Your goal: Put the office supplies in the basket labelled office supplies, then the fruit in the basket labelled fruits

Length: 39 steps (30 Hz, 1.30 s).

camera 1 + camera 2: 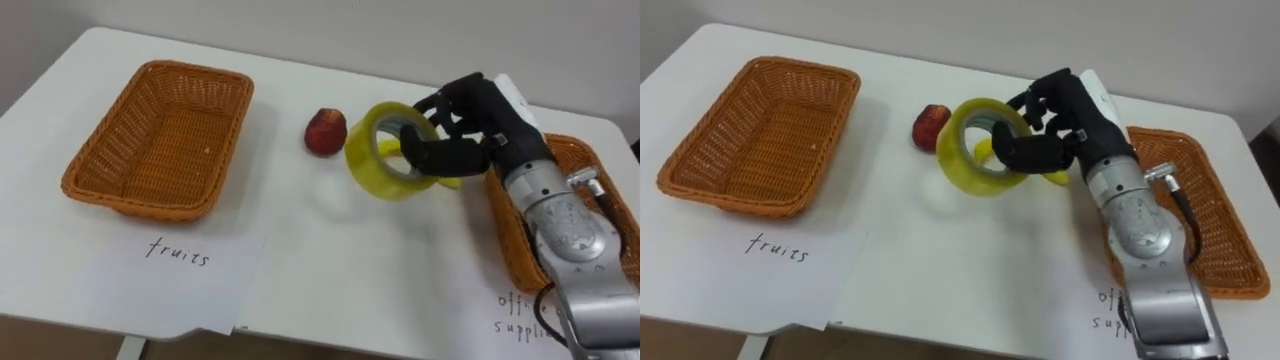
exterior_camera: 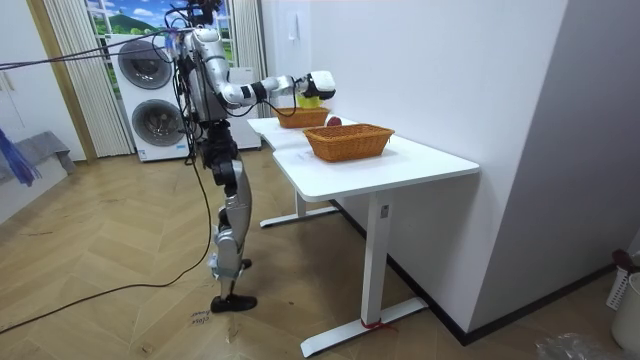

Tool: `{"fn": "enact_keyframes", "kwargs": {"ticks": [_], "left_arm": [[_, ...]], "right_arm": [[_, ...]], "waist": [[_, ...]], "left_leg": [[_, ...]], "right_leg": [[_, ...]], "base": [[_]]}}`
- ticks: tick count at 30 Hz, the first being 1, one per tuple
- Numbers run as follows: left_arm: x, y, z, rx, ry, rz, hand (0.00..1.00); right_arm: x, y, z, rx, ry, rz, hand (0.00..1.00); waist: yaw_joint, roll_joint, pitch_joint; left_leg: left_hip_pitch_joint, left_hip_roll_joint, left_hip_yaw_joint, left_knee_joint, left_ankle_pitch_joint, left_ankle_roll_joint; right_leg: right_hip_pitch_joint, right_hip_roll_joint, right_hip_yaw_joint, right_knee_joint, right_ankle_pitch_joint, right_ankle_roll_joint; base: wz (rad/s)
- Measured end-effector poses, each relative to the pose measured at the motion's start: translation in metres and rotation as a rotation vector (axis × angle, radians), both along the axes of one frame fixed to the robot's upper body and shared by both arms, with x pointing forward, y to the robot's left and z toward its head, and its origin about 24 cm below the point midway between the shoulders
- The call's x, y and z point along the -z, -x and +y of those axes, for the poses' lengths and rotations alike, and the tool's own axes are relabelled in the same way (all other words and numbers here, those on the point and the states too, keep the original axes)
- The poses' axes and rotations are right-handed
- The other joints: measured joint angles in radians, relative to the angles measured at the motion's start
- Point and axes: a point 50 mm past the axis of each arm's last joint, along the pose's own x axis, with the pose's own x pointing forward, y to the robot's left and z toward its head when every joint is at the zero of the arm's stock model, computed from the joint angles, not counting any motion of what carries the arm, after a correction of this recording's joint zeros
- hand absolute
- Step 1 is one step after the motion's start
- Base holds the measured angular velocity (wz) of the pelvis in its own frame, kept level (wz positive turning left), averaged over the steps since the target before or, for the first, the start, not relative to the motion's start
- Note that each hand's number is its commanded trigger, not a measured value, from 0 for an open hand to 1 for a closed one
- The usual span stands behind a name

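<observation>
The right hand (image 1: pixel 458 125) grips the translucent yellow tape roll (image 1: pixel 388 152), well above the white surface (image 1: pixel 330 260) beside a red peach (image 1: pixel 325 131). Best to carry it level over the right-hand orange wicker basket (image 1: pixel 1210 210), lower it inside, then release.

The fruit (image 1: pixel 325 131) lies on the table (image 1: pixel 330 270) between the left basket (image 1: pixel 160 140) and right basket (image 1: pixel 510 240), tape roll (image 1: pixel 362 160) just beside it.

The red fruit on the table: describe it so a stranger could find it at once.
On the white table, look between the left orange wicker basket and the right basket. The small round red fruit sits just left of the yellow tape roll held in the right hand. It alone is red and lies free.
</observation>
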Motion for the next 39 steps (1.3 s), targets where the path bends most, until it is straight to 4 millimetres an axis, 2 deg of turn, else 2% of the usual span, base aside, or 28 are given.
{"fn": "enact_keyframes", "kwargs": {"ticks": [2, 5, 9, 12, 13, 17, 20, 23, 30, 33, 36, 39], "left_arm": [[0.0, 0.006, 0.0, -0.033, 0.0, 0.004, 0.0], [0.0, 0.009, 0.003, -0.047, -0.019, 0.006, 0.0], [0.0, 0.012, 0.003, -0.051, -0.027, 0.013, 0.0], [-0.001, 0.014, 0.002, -0.056, -0.04, 0.014, 0.0], [0.0, 0.017, 0.002, -0.058, -0.041, 0.019, 0.0], [-0.001, 0.027, 0.005, -0.084, -0.047, 0.041, 0.0], [-0.001, 0.029, 0.005, -0.087, -0.049, 0.053, 0.0], [-0.001, 0.029, 0.005, -0.089, -0.05, 0.059, 0.0], [-0.001, 0.03, 0.006, -0.098, -0.049, 0.064, 0.0], [-0.001, 0.03, 0.006, -0.107, -0.039, 0.067, 0.0], [0.0, 0.032, 0.005, -0.132, -0.023, 0.072, 0.0], [0.0, 0.034, 0.004, -0.132, -0.01, 0.083, 0.0]], "right_arm": [[0.001, 0.0, -0.005, 0.018, 0.008, 0.004, 1.0], [0.01, -0.001, -0.022, 0.102, -0.001, 0.028, 1.0], [0.026, -0.001, -0.046, 0.235, -0.058, 0.08, 1.0], [0.033, 0.002, -0.062, 0.333, -0.08, 0.091, 1.0], [0.035, 0.003, -0.068, 0.367, -0.084, 0.094, 1.0], [0.045, 0.007, -0.089, 0.452, -0.08, 0.142, 1.0], [0.055, 0.011, -0.1, 0.494, -0.079, 0.187, 1.0], [0.062, 0.013, -0.103, 0.514, -0.081, 0.219, 1.0], [0.065, 0.014, -0.105, 0.544, -0.13, 0.216, 1.0], [0.07, 0.016, -0.108, 0.563, -0.135, 0.236, 1.0], [0.075, 0.018, -0.11, 0.58, -0.141, 0.27, 1.0], [0.075, 0.019, -0.112, 0.595, -0.148, 0.277, 1.0]], "waist": [[-0.009, -0.002, -0.0109], [-0.011, -0.007, -0.0131], [-0.013, -0.013, -0.0081], [-0.02, -0.011, -0.0019], [-0.03, -0.009, 0.0028], [-0.067, -0.012, 0.0023], [-0.081, -0.013, 0.0023], [-0.096, -0.016, 0.0], [-0.123, -0.02, -0.0043], [-0.123, -0.016, -0.0065], [-0.125, -0.006, -0.004], [-0.13, 0.01, -0.009]], "left_leg": [[0.003, 0.0, 0.0, 0.0, 0.0, 0.0], [0.009, 0.0, 0.0, 0.002, 0.0, 0.0], [0.013, 0.0, 0.003, 0.002, 0.0, 0.0], [0.016, 0.001, 0.008, -0.001, 0.0, 0.0], [0.016, 0.001, 0.007, -0.001, 0.0, 0.0], [0.008, 0.001, 0.008, -0.005, 0.0, 0.0], [0.008, 0.002, 0.015, -0.006, 0.0, 0.0], [0.011, 0.003, 0.023, -0.008, 0.0, 0.0], [0.011, 0.003, 0.024, -0.007, 0.0, 0.0], [0.012, 0.003, 0.024, -0.005, 0.0, 0.0], [0.014, 0.004, 0.025, -0.006, 0.0, 0.0], [0.013, 0.004, 0.025, -0.006, 0.0, 0.0]], "right_leg": [[0.002, 0.001, 0.003, 0.001, 0.0, 0.0], [0.008, 0.0, 0.0, 0.001, 0.0, 0.0], [0.012, -0.001, 0.001, 0.003, 0.001, 0.001], [0.012, 0.0, 0.005, 0.004, 0.001, 0.001], [0.013, 0.0, 0.004, 0.004, 0.001, 0.001], [0.001, 0.001, 0.007, 0.003, 0.001, 0.001], [-0.004, 0.002, 0.014, 0.003, 0.001, 0.001], [-0.009, 0.002, 0.017, 0.002, 0.001, 0.001], [-0.009, 0.002, 0.02, 0.001, 0.001, 0.001], [-0.007, 0.002, 0.019, 0.002, 0.001, 0.001], [-0.008, 0.002, 0.02, 0.012, 0.001, 0.001], [-0.009, 0.002, 0.02, 0.015, 0.001, 0.001]], "base": [[0.0], [0.0], [-0.01], [-0.03], [0.0], [0.0], [-0.06], [-0.07], [-0.01], [0.0], [0.0], [0.0]]}}
